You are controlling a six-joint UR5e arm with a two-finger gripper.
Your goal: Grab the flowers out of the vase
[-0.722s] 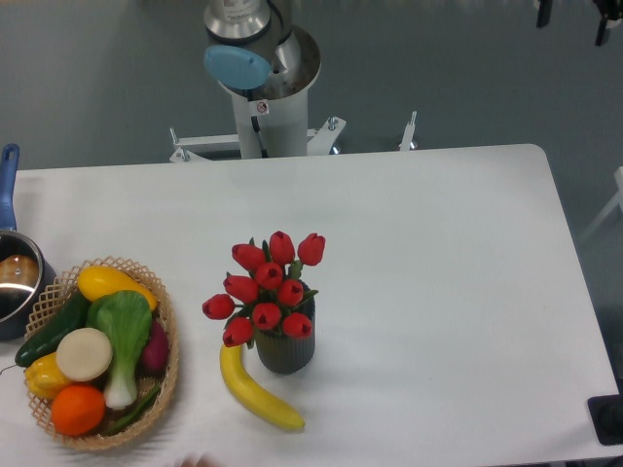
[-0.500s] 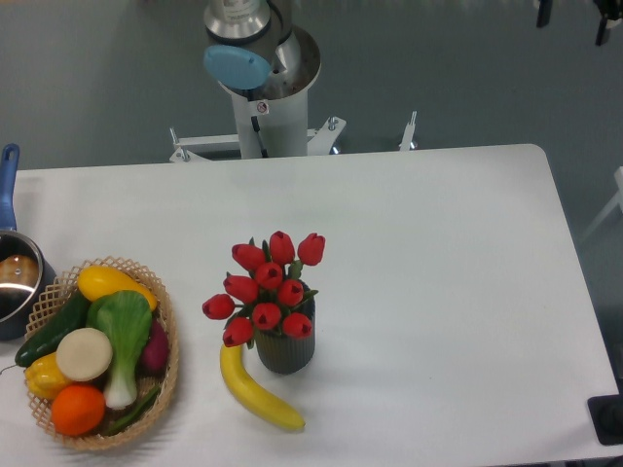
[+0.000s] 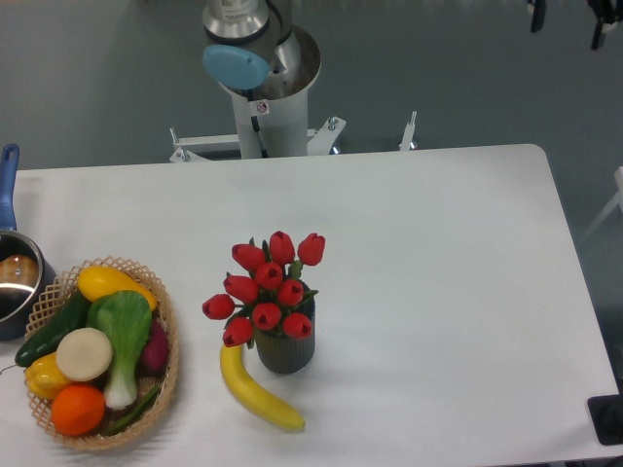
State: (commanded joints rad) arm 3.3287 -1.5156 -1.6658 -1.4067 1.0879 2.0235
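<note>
The flowers (image 3: 268, 288), red tulip buds with green leaves, stand upright in the vase (image 3: 285, 350), a small dark ribbed cylinder near the table's front centre. Their stems are hidden inside it. Only the two dark fingertips of my gripper (image 3: 568, 15) show, at the top right edge of the view, far from the flowers and beyond the table's back right corner. They stand wide apart with nothing between them. The robot base (image 3: 263, 73) rises behind the table's back edge.
A yellow banana (image 3: 255, 389) lies against the vase's front left. A wicker basket (image 3: 167, 336) of vegetables and fruit sits at the front left. A steel pot (image 3: 14, 282) with a blue handle is at the left edge.
The gripper's fingertips have barely moved. A pale blur at the bottom edge in the earliest frame is gone. Flowers and vase have not moved.
</note>
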